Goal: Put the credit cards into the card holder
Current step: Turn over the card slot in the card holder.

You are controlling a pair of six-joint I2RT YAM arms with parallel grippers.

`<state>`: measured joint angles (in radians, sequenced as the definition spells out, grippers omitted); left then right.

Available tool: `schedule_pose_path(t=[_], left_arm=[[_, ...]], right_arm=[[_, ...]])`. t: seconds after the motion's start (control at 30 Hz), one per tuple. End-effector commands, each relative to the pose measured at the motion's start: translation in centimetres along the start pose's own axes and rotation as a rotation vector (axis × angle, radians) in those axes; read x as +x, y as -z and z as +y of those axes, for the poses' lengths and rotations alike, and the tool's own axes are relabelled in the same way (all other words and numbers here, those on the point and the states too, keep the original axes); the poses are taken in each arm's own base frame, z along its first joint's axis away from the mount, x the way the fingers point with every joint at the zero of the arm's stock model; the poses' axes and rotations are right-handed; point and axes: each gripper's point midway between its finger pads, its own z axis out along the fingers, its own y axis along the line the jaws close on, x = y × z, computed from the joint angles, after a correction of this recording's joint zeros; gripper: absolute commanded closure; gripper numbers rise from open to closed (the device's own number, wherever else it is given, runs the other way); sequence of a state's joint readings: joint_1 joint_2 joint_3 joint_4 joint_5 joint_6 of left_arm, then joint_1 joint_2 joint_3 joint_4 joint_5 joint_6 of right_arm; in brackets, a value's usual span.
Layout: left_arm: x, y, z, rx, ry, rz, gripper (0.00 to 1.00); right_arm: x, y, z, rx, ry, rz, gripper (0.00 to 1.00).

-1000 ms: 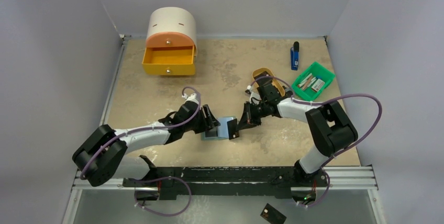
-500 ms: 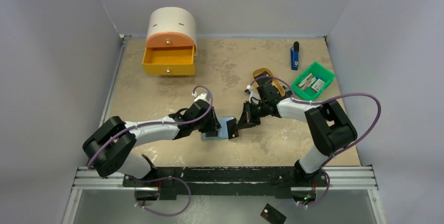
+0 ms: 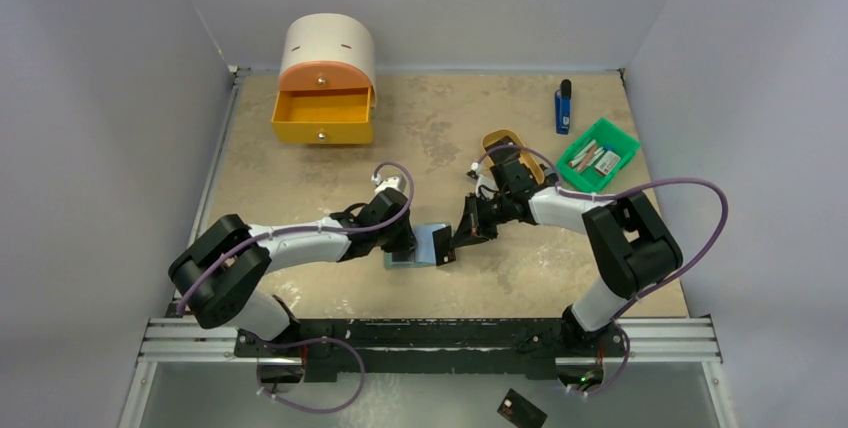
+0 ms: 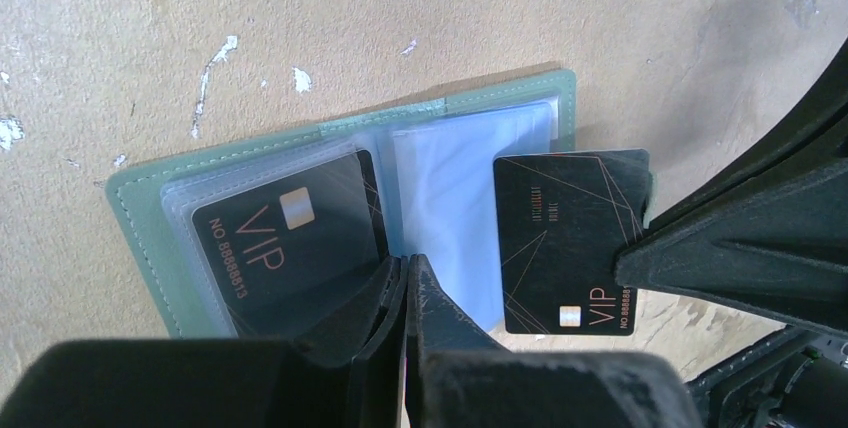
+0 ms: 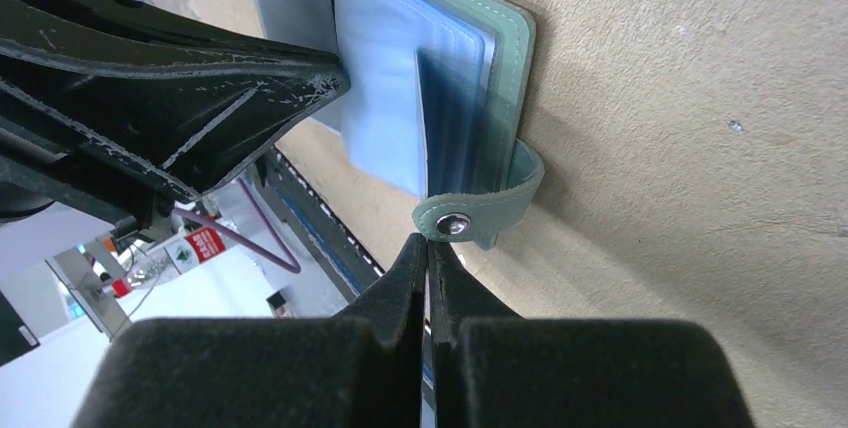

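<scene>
Card holder [image 4: 135, 213] lies open on the tan table [image 3: 300, 168] at the centre of the overhead frame, with one black credit card [image 4: 290, 248] sleeved in the pocket at the left of the left wrist view. Right gripper [image 5: 428, 248], fingers clamped on a second credit card [image 4: 560, 238], holds it overlapping the opposite pocket's outer edge. Left gripper [image 4: 405, 283], fingers together, sits at the fold.
</scene>
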<state>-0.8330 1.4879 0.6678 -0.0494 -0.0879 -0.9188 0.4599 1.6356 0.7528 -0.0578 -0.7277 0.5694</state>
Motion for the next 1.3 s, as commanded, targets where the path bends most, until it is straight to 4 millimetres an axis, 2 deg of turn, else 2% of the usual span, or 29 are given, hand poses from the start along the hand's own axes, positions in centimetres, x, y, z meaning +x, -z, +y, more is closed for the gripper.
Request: schedule_pose_path(t=[0.0, 0.2, 0.3, 0.47, 0.87, 1.27], left_arm=[[-0.4, -0.2, 0.2, -0.029, -0.028, -0.011, 1.00], [-0.9, 0.1, 0.6, -0.053, -0.025, -0.038, 1.00], [-0.8, 0.1, 0.8, -0.058, -0.026, -0.038, 1.00], [-0.7, 0.0, 1.0, -0.060, -0.018, -0.039, 1.00], [-0.6, 0.0, 1.0, -0.057, -0.021, -0.035, 1.00], [-0.9, 0.2, 0.0, -0.025, -0.020, -0.038, 1.00]], right_arm=[[-0.7, 0.8, 2.0, -0.043, 0.039, -0.020, 1.00], [-0.1, 3.0, 3.0, -0.035, 0.049, -0.056, 1.00], [0.5, 3.7, 2.5, -0.035, 0.030, -0.058, 1.00], [1.4, 3.3, 1.6, -0.042, 0.012, -0.025, 1.00], [1.4, 2.4, 0.7, -0.038, 0.002, 0.006, 1.00], [0.9, 1.0, -0.6, -0.028, 0.012, 0.035, 1.00]])
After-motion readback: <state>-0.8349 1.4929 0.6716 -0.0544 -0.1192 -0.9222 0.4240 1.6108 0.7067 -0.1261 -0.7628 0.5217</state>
